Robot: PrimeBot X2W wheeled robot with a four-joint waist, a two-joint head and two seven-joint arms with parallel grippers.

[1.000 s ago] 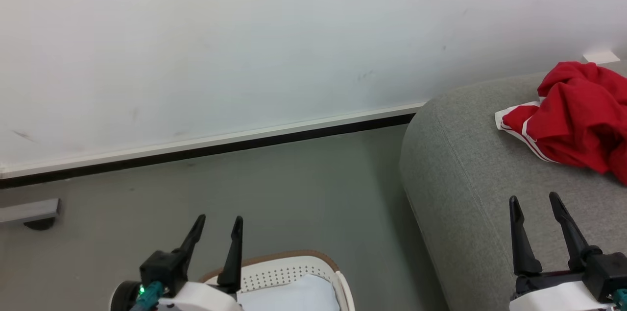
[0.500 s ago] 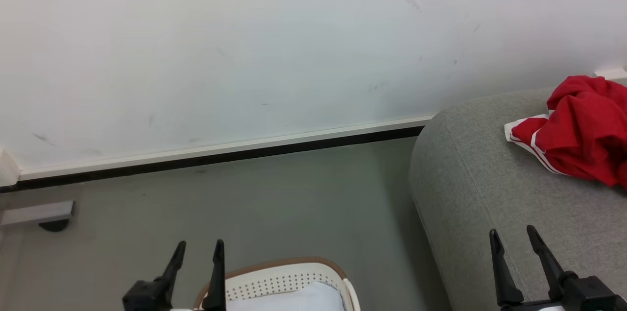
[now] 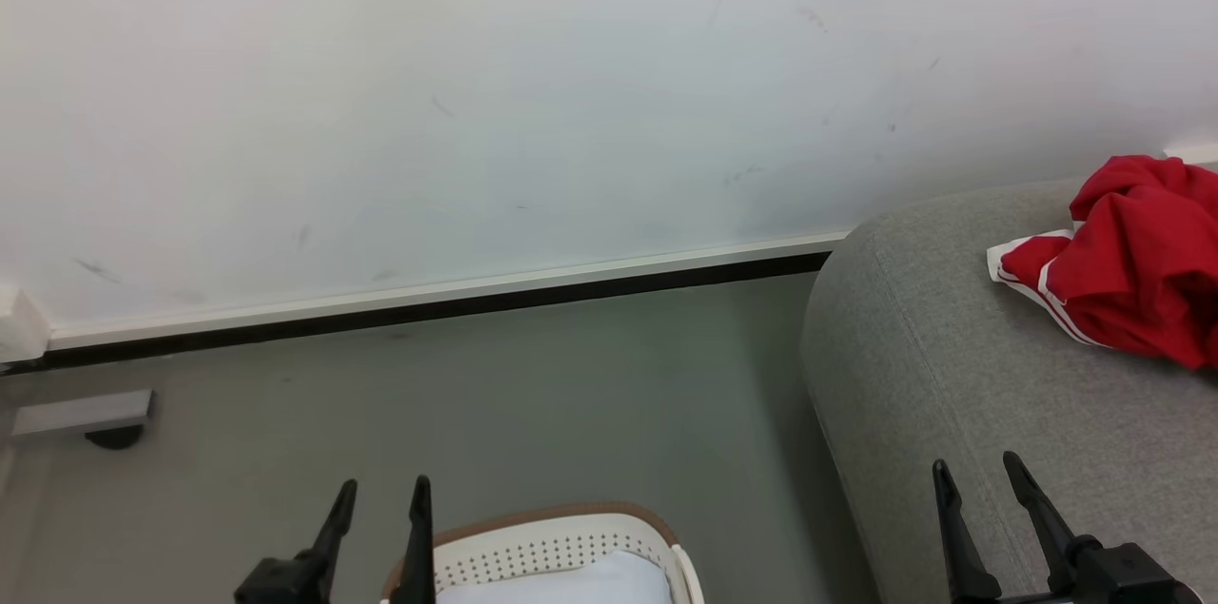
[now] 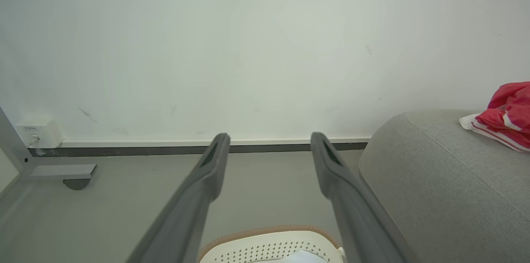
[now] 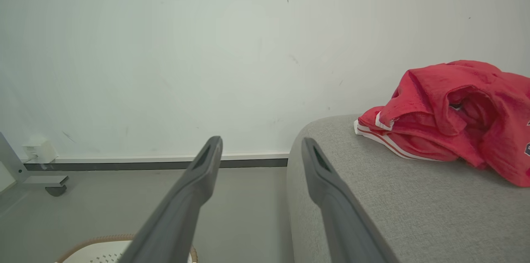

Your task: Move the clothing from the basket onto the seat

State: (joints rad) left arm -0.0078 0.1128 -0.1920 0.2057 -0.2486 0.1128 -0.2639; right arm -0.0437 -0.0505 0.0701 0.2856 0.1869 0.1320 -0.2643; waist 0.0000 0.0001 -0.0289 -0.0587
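A crumpled heap of red clothing (image 3: pixel 1132 266) with white stripes lies on the grey seat (image 3: pixel 952 366) at the right; the heap (image 5: pixel 447 114) rests near the seat's (image 5: pixel 393 205) far edge, and the left wrist view catches the clothing (image 4: pixel 507 116) on the seat (image 4: pixel 434 180). The cream basket (image 3: pixel 561 542) with its brown rim stands on the floor at the bottom, a pale cloth (image 3: pixel 561 580) inside it. My left gripper (image 3: pixel 379 488) is open, just left of the basket (image 4: pixel 273 244). My right gripper (image 3: pixel 975 467) is open over the seat's front, empty.
A white wall with a dark skirting strip (image 3: pixel 428 304) runs behind the grey floor (image 3: pixel 523 395). A grey metal foot with a caster (image 3: pixel 86 416) sits at the left, a white wall box (image 4: pixel 39 132) above it.
The camera has tilted, so the whole scene sits lower and further right. Both grippers have sunk toward the bottom edge, still open. The clothing lies unmoved on the seat.
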